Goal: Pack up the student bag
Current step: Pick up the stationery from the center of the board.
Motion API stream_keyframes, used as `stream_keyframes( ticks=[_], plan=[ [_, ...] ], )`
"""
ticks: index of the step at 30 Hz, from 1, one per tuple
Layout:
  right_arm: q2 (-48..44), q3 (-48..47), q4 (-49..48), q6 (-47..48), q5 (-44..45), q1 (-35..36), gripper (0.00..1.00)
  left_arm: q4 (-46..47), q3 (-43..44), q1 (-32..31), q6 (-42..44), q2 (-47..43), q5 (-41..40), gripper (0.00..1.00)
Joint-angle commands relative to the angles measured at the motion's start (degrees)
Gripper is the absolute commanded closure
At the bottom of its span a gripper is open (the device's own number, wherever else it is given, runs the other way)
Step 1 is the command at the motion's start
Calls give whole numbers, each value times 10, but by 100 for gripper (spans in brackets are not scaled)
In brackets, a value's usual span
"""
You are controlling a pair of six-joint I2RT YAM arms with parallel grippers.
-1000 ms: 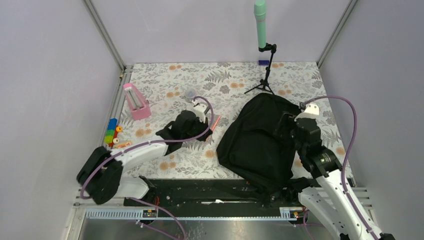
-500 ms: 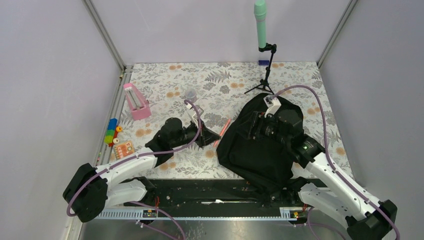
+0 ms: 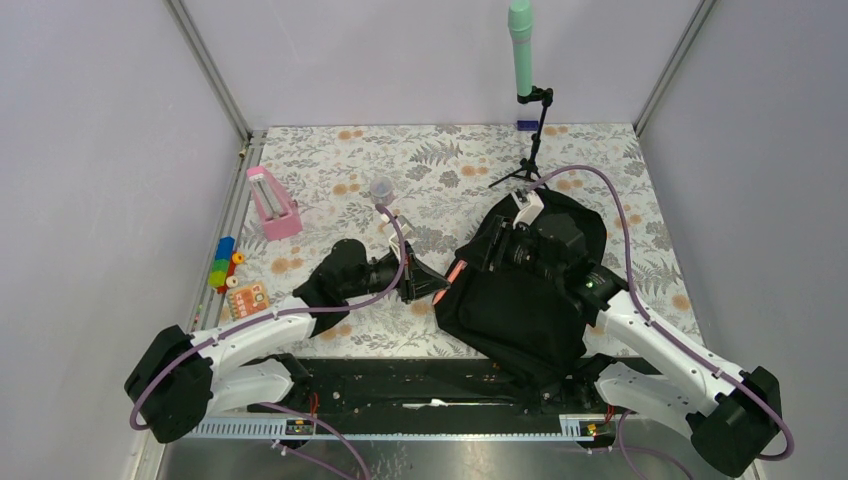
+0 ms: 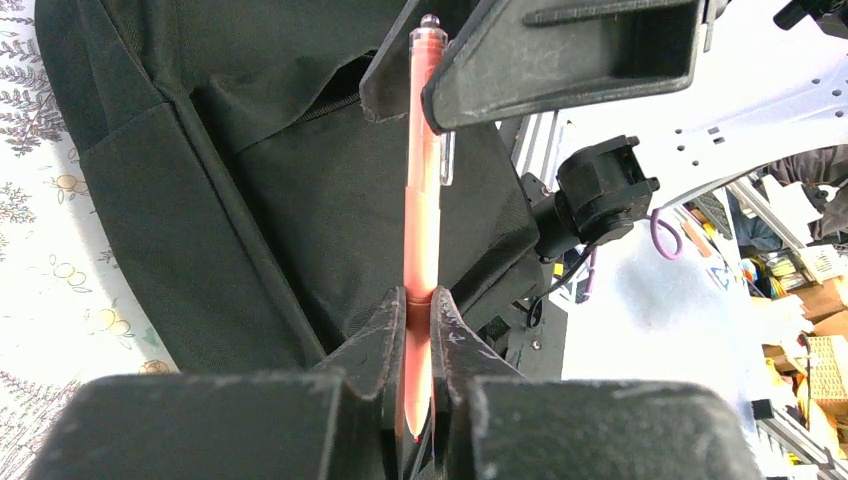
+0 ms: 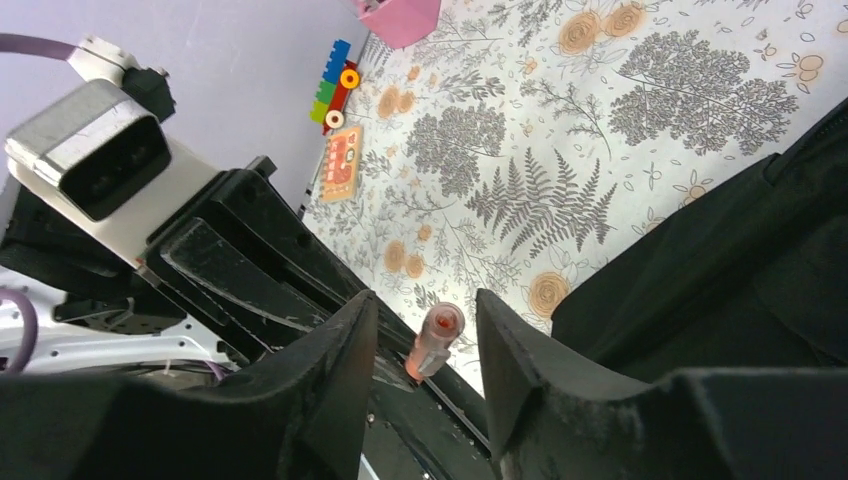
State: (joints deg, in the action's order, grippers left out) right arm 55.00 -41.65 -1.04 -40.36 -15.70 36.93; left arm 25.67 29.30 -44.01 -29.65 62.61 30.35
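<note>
Your left gripper (image 4: 420,298) pinches an orange pen (image 4: 422,210) at the student bag's (image 3: 515,305) edge; your right gripper (image 5: 425,322) straddles its capped end, fingers spread, untouching.

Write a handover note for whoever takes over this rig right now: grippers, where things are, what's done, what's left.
Left gripper: shut on the pen.
Right gripper: open, jaws either side of the pen's top, not gripping.
Bag: lying on the table, right side; pen at its left edge.
Done: pen picked up, offered for handover.
To do: right takes the pen, pen goes in the bag.
</note>
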Motion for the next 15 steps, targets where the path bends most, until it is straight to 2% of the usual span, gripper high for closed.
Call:
stream_keyframes(
  ticks=[1,10,11,15],
  plan=[
    [3,-6,-43,-19,3,6,57,44,8,-6,3,0,22,100],
    [-4,-3,-21,-11,27,6,97,44,9,-13,3,-5,10,100],
    [-9,-3,-12,-6,38,6,100,43,11,-13,2,-6,9,96],
    [-48,-20,74,46,146,4,100,40,7,-13,1,-15,-4,40]
  ],
)
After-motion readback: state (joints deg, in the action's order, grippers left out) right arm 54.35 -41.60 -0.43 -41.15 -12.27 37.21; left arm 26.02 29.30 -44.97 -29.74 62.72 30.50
